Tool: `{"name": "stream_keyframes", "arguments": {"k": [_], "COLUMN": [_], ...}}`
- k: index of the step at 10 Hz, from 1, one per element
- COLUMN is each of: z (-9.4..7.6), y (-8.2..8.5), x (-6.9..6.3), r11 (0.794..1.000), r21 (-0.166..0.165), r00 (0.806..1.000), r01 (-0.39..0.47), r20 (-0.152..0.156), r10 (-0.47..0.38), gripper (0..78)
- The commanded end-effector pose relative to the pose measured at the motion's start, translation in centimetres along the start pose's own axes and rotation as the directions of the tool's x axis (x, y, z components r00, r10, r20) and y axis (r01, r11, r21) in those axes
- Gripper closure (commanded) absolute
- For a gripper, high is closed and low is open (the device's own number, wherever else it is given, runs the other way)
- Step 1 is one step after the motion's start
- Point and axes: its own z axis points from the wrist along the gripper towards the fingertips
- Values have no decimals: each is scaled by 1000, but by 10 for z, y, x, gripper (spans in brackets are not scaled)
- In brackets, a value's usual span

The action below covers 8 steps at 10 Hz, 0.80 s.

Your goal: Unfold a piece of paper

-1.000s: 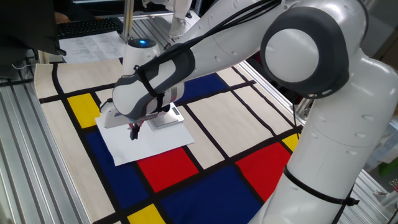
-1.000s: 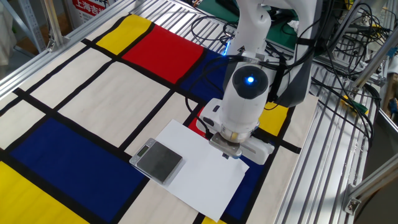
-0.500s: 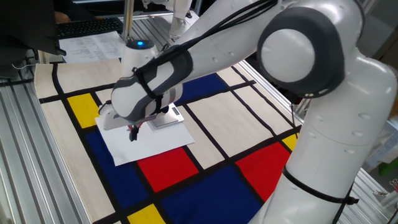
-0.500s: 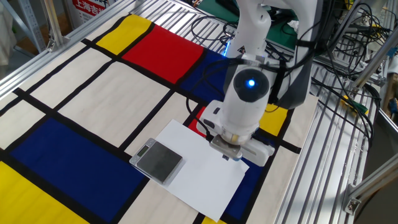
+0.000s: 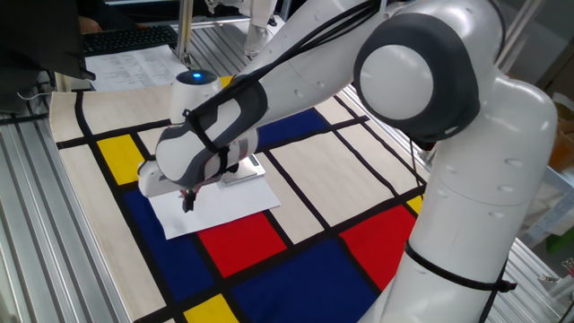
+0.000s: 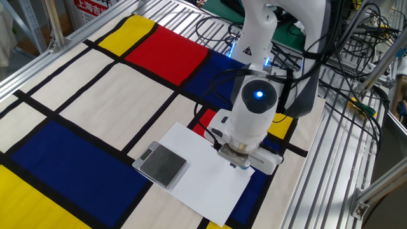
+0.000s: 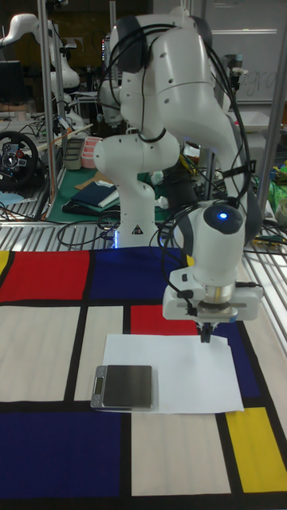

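The piece of paper (image 5: 224,205) (image 6: 203,181) (image 7: 179,366) lies flat on the colour-block cloth (image 5: 359,188), a plain white sheet over blue and red blocks. My gripper (image 5: 188,201) (image 6: 237,161) (image 7: 206,333) points straight down over the sheet's edge nearest the robot base. Its fingers look pressed together, with the tips at or just above the paper. Whether they pinch the paper I cannot tell. In the tall fixed view the paper's corner (image 7: 226,341) beside the fingertips looks slightly raised.
A small grey scale (image 5: 252,167) (image 6: 162,163) (image 7: 123,377) rests on the paper's opposite edge. Printed sheets (image 5: 134,65) and a keyboard (image 5: 126,38) lie beyond the cloth. Cables (image 6: 216,28) and the robot base (image 7: 135,207) sit on the grooved metal table.
The gripper has shifted a little toward the paper's edge near the robot base and dropped slightly. Paper and scale have stayed put.
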Motion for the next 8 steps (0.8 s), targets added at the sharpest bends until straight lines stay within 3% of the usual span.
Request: {"name": "stream_keyframes", "arguments": {"k": [1,8], "z": [10,32], "y": [4,10], "x": [5,0], "r11": [1000,1000], "r21": [-3,2], "r00": [1000,1000], "r01": [-4,-4], "r20": [6,19], "r10": [4,4], "gripper": [764,764]}}
